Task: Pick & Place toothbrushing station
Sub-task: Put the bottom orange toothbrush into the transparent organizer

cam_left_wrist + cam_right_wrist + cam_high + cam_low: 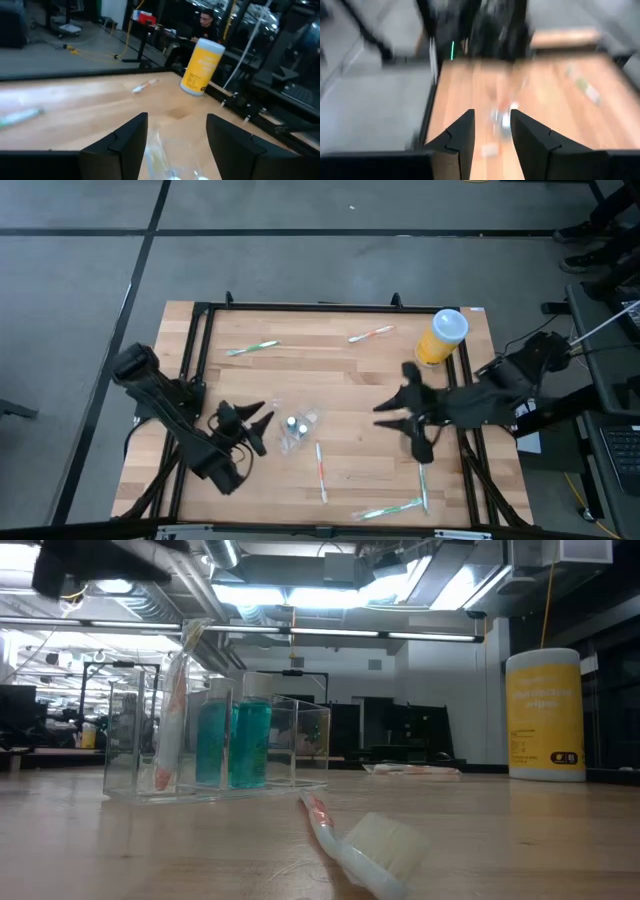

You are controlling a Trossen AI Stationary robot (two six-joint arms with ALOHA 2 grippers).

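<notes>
A clear organizer point(298, 426) stands on the table's middle. It holds two teal tubes point(235, 745) and an orange toothbrush point(170, 710) that leans upright in an end compartment. My left gripper point(262, 428) is open just left of it; in the left wrist view its fingers point(177, 125) stand apart over the organizer's near end point(167, 160). My right gripper point(392, 415) is open to the organizer's right, pointing at it point(492, 120). Loose toothbrushes lie flat on the table: red-white point(321, 470), green point(252, 348), orange point(372, 333).
A yellow wipes canister point(442, 335) stands at the far right corner. Two more toothbrushes lie near the front right point(390, 508), point(424, 485). One brush head lies close to the low camera point(365, 840). A person point(205, 22) sits beyond the table.
</notes>
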